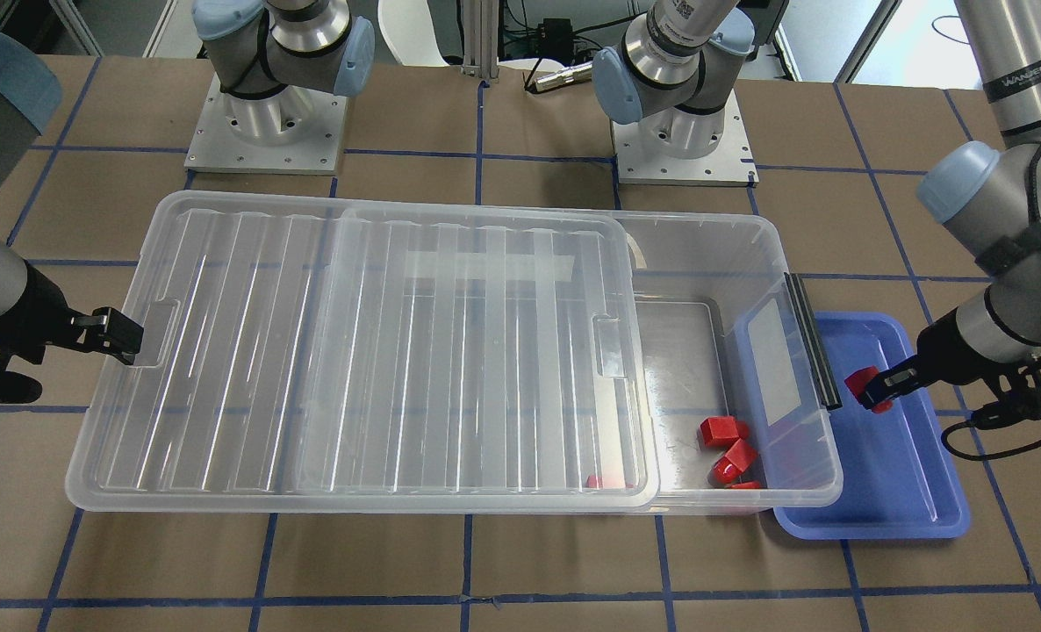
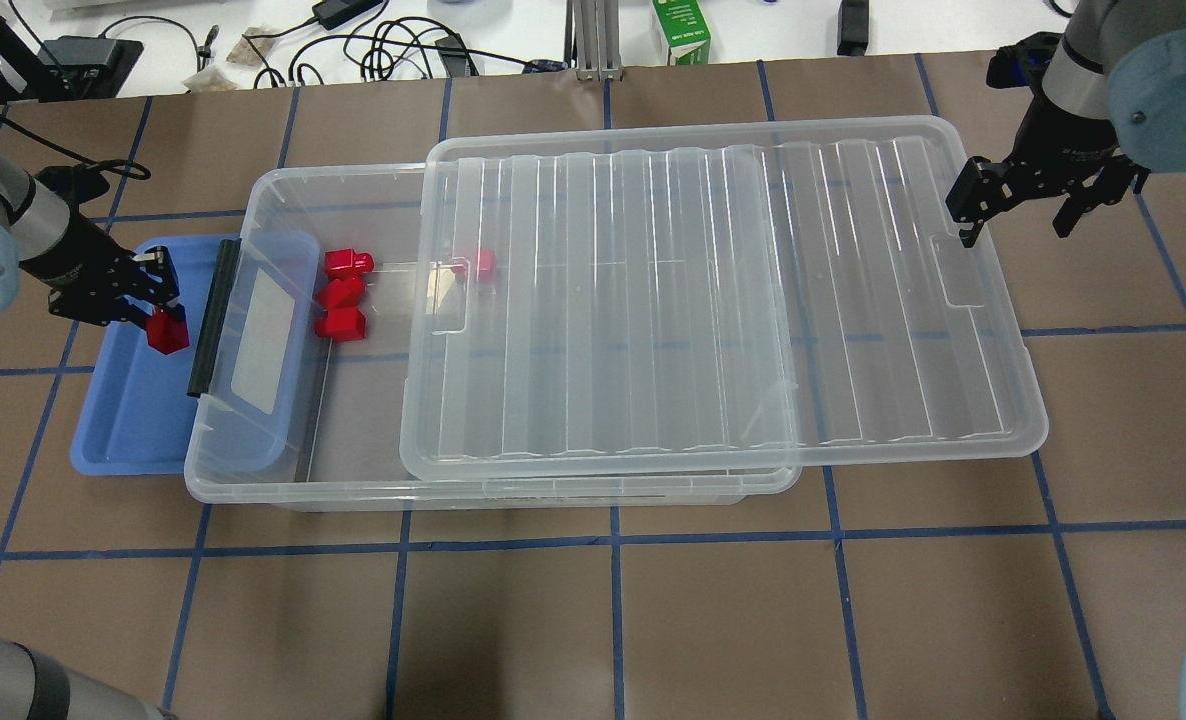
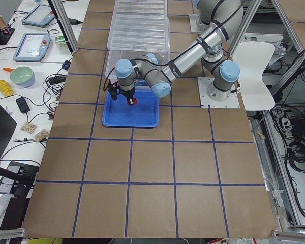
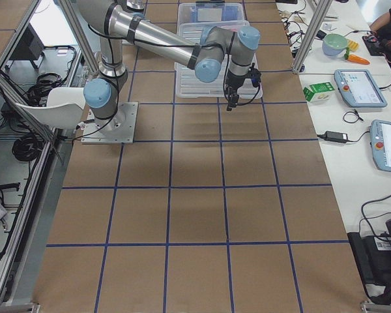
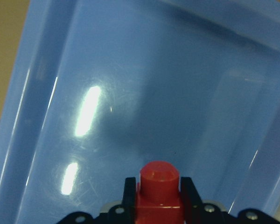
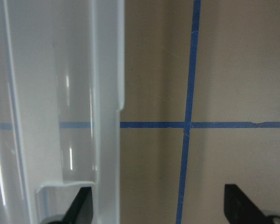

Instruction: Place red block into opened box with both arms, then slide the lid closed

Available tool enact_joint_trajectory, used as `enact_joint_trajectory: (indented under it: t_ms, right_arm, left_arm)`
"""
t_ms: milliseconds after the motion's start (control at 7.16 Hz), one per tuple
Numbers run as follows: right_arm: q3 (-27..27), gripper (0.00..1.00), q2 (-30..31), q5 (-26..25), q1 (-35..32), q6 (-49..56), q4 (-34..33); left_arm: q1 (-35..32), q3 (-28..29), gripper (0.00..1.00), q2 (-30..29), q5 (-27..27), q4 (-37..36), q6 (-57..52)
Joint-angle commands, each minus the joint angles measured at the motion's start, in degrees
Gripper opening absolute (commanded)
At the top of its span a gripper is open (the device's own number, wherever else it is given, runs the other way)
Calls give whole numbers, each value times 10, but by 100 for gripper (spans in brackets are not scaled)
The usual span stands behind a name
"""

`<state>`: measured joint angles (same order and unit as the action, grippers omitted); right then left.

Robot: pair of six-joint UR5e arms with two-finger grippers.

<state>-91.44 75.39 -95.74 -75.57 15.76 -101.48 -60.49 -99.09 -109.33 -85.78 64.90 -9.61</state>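
My left pincer [image 2: 165,318] is clamped on the red block [image 2: 168,333] over the blue tray [image 2: 118,430], just outside the box [image 2: 253,195] at its uncovered end. From above I cannot tell whether the block touches the tray floor. My left wrist camera cuts off most of it, showing only a rounded red top between two black fingers [image 5: 128,191] against blurred blue. My right pincer [image 2: 1016,212] stands with its jaws apart at the far short side of the lid [image 2: 703,300], by the notch. The right wrist view catches only the fingertips, one at the lid's rim and the other over bare worktop [image 2: 553,620], gripping nothing. The lid lies on the box, shifted toward my right, overhanging that end. Three other red blocks [image 2: 343,295] sit in the uncovered part. A fourth red block [image 2: 480,263] shows through the lid from overhead, but the front view gives only a red smear at the lid's edge. Both side views show my pincers too small to judge.
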Motion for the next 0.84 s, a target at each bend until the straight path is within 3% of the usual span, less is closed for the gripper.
enact_joint_trajectory:
  t_ms: [0,419,698]
  right_arm:
    - [16,100,-1,-1,-1,-1,8]
    - [18,100,22,3,-3,-2,20]
    - [18,100,50,3,-3,-5,43]
  left_arm:
    - [-1,64,9,21,-1,99,0]
    - [-22,193,9,54,0,279,9]
    - [-133,196,10,80,-2,284,68]
